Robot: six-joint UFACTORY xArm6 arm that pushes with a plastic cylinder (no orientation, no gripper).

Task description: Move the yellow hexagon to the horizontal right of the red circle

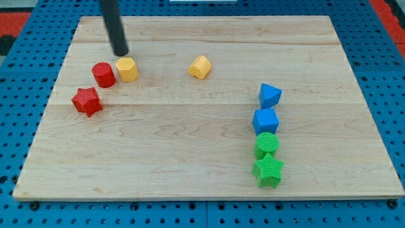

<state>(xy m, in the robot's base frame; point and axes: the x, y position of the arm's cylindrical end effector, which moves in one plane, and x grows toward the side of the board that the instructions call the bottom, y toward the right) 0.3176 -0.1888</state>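
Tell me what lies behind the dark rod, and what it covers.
Behind the rod is bare wooden board; whatever it covers cannot be checked. My tip sits just above the yellow hexagon, which lies right of the red circle. Neither block is covered by it.

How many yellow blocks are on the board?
2. One yellow block sits just right of the red round block, with my tip right above it. The other yellow block lies alone near the top middle. None look hidden.
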